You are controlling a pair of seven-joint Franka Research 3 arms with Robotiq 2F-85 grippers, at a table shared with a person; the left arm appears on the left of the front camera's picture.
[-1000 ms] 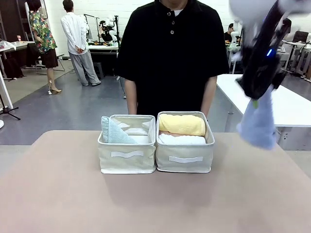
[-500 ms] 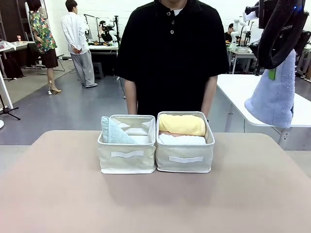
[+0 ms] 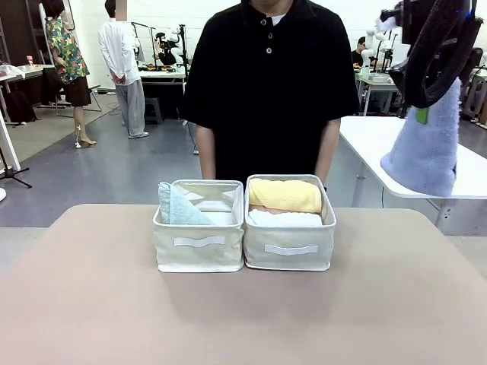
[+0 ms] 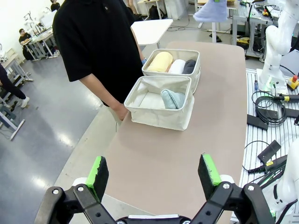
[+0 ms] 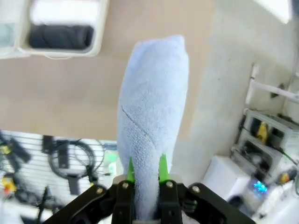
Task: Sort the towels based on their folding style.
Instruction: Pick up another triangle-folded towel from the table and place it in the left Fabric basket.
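Right claw [image 3: 421, 114] pinching light blue towel [image 3: 426, 148] above beige table [image 3: 243, 319], left claw [image 4: 154, 172] open, grey workshop floor [image 3: 114, 171]

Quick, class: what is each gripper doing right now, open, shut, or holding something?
Left gripper: open, holding nothing.
Right gripper: shut on the light blue towel, which hangs raised off to the table's right side.

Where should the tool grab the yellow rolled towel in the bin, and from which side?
Grip the yellow rolled towel across its middle, coming straight down from above. It lies on its side at the top of the right bin, its long axis running left to right, so fingers closing front to back would span the roll. The bin walls block any sideways approach.
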